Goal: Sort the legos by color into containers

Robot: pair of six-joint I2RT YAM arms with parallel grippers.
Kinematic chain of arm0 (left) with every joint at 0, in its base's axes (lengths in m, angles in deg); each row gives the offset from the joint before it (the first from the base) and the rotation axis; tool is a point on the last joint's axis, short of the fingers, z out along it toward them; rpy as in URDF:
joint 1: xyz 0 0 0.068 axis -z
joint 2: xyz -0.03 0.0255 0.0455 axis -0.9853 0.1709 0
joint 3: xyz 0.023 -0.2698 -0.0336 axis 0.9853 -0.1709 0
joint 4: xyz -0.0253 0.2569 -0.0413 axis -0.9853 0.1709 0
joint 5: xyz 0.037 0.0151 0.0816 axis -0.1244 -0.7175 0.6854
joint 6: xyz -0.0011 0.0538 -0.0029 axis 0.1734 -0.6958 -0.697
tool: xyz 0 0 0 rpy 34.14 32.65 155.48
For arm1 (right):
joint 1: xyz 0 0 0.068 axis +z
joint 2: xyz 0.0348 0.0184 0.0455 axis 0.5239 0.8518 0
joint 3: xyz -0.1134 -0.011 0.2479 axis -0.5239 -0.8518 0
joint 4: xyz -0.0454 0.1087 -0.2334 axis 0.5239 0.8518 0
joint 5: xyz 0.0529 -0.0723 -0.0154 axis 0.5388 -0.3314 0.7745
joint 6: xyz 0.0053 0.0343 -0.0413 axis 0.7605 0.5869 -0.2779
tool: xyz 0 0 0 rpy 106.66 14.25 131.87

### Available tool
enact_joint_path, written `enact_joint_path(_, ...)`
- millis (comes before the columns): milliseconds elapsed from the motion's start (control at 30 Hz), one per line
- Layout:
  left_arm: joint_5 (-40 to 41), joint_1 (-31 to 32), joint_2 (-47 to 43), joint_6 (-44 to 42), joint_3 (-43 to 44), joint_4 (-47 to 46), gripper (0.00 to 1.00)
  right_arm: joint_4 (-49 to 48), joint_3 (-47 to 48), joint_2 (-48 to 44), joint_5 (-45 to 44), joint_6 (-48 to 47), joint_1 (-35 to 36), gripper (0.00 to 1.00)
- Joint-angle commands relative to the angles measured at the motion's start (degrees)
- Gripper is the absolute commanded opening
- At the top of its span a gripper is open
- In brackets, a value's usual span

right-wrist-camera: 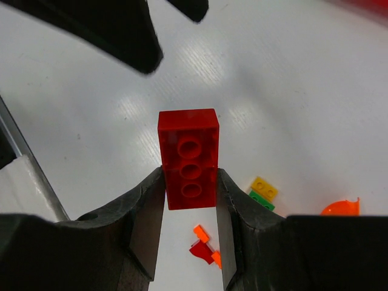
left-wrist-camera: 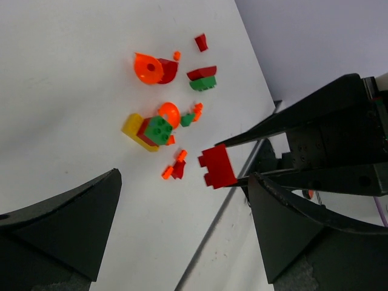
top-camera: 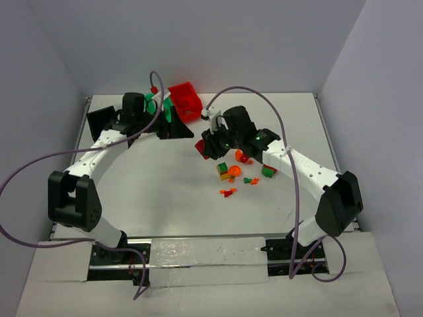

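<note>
My right gripper (right-wrist-camera: 189, 188) is shut on a red lego brick (right-wrist-camera: 188, 159), held above the table with its hollow underside showing. From above, that brick (top-camera: 200, 146) sits left of the loose legos (top-camera: 238, 170) at centre right. The pile holds a yellow, green and red stack (left-wrist-camera: 151, 130), an orange dome (left-wrist-camera: 147, 66) and small red and orange bits (left-wrist-camera: 176, 168). My left gripper (top-camera: 170, 122) is open with nothing between its fingers (left-wrist-camera: 60, 233), up by the green container (top-camera: 152, 100) and the red container (top-camera: 186, 100). The black container (top-camera: 100, 119) stands at the far left.
Grey walls close in the table's back and sides. A raised rail (top-camera: 88, 125) runs along the left edge of the table. Purple cables (top-camera: 258, 94) loop over both arms. Yellow and green plates (right-wrist-camera: 264, 193) lie just right of my right fingers.
</note>
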Motion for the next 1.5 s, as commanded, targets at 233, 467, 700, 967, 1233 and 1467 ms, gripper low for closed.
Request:
enact_joint_path(233, -1.2, 5.1, -0.4, -0.1, -1.5, -0.7, 0.84, -0.1, 4.1, -1.3, -5.6, -2.8, 2.7, 0.00)
enact_joint_path(467, -1.8, 5.8, 1.1, -0.6, -1.7, -0.5, 0.47, -0.5, 4.1, -1.5, -6.3, -3.0, 3.0, 0.00)
enact_joint_path(700, -2.9, 5.8, 3.6, -1.5, 1.3, 0.5, 0.04, 0.0, 3.4, -1.1, -6.7, -2.9, 3.0, 0.42)
enact_joint_path(967, 11.8, 0.6, 9.7, -10.5, 15.0, 4.9, 0.00, 0.2, -0.3, -3.3, -7.7, -0.2, -0.6, 0.97)
enact_joint_path(1233, 38.6, -0.3, 29.4, -19.6, 41.0, 6.8, 0.00, 1.2, -1.1, -4.0, -2.1, 3.5, -10.1, 0.99)
enact_joint_path(1467, 47.8, -0.3, 40.8, -24.3, 50.4, -0.4, 0.04, 2.3, -2.5, -6.1, -2.9, 2.7, -12.9, 1.00)
